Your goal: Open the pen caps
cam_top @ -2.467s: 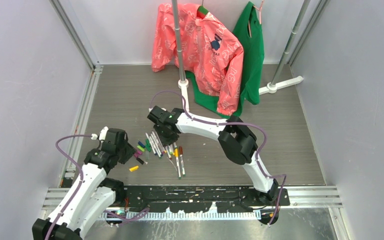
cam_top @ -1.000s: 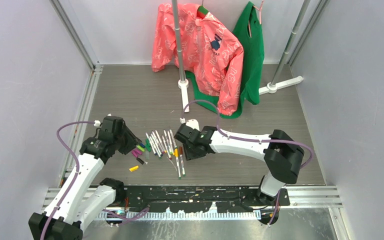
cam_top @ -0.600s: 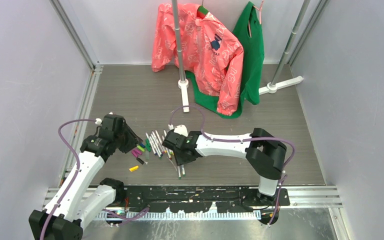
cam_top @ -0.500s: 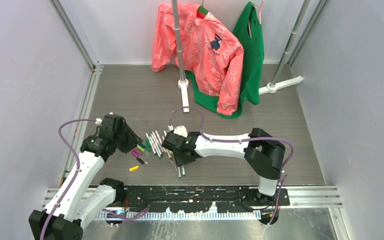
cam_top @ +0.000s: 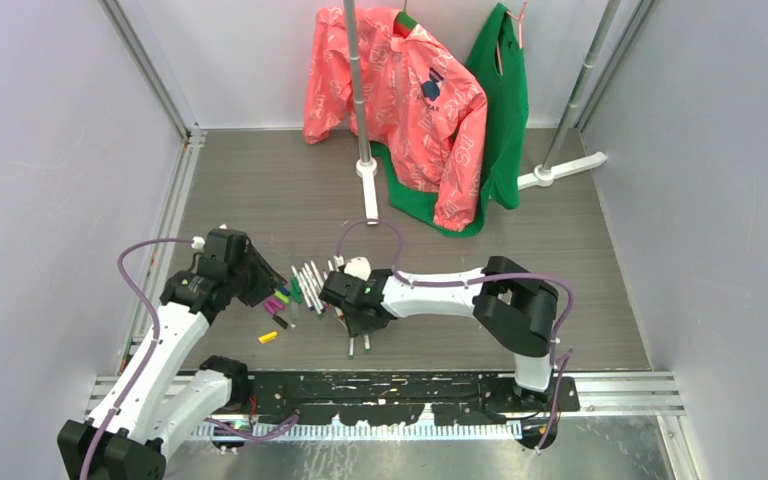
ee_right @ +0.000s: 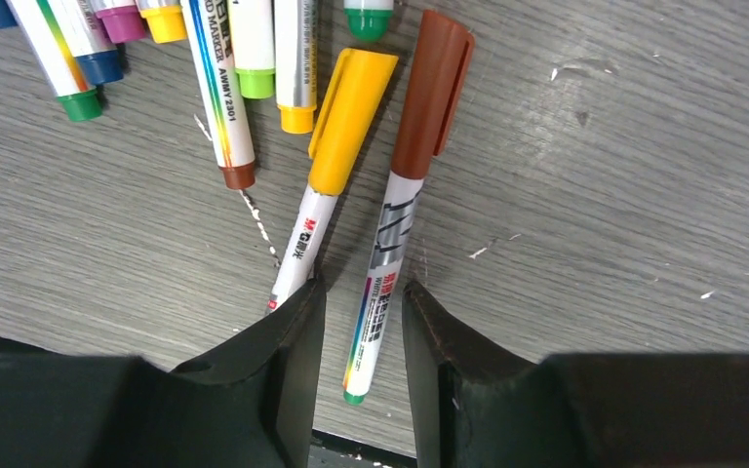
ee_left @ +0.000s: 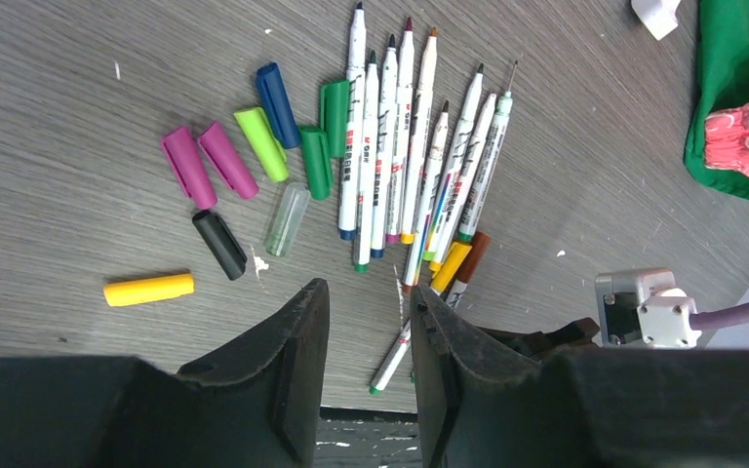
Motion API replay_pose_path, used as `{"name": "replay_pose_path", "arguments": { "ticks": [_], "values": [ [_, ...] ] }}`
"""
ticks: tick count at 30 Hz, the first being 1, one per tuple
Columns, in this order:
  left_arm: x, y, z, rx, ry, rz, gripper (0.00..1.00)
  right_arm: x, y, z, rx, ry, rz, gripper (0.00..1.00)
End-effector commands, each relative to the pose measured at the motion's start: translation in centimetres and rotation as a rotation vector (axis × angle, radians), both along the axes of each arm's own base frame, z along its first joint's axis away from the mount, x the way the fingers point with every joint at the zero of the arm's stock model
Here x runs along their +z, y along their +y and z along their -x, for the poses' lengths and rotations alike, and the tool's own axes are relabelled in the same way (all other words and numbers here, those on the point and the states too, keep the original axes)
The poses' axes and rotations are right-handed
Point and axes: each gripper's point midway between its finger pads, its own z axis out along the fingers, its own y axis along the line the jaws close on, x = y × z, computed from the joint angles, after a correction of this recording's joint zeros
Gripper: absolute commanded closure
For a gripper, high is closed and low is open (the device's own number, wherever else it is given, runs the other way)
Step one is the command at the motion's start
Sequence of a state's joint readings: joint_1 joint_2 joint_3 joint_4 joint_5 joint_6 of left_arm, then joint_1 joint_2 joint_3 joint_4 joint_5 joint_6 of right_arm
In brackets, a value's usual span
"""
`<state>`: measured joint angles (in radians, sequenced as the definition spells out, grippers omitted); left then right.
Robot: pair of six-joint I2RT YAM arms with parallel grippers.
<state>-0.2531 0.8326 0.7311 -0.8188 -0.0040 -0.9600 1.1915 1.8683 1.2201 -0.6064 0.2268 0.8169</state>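
We log nine loose coloured plastic caps (ee_left: 244, 166) on the grey wood-grain table (ee_left: 78, 78) beside the uncapped white-barrelled marker pens (ee_left: 390, 146), with two not yet opened, the yellow-capped pen (ee_right: 336, 146) and the brown-capped pen (ee_right: 400, 195), the right gripper (ee_right: 359, 297) parted astride the brown one's barrel, and the left gripper (ee_left: 366, 302) parted and empty above

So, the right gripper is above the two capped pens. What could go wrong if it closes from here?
The right gripper straddles the brown-capped pen, but the yellow-capped pen ends right beside one finger; closing may pinch or push both. The grip would also land around the barrel's middle, below the cap, so the pen might pivot when pulled.
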Motion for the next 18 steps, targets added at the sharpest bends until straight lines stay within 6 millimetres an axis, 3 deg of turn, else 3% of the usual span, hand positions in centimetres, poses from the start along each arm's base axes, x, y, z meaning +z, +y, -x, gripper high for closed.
{"name": "replay_pose_path", "arguments": {
  "ticks": [1,9,15,18],
  "values": [
    [1.6,-0.7,-0.9,-0.035,-0.068,0.026,0.63,-0.1,1.0,-0.2,-0.033,-0.022,-0.036,0.6],
    [2.3,-0.7,-1.1,-0.041,-0.091,0.024,0.63,-2.6,-0.9,1.9,-0.073,0.017,0.012,0.65],
    [2.3,-1.0,-1.2,-0.053,-0.087,0.034,0.63,-3.8,-2.7,3.3,-0.118,0.049,0.038,0.75],
    [2.2,-1.1,-1.1,-0.054,-0.086,0.04,0.63,-3.7,-3.1,3.4,-0.126,0.046,0.038,0.85]
  ]
}}
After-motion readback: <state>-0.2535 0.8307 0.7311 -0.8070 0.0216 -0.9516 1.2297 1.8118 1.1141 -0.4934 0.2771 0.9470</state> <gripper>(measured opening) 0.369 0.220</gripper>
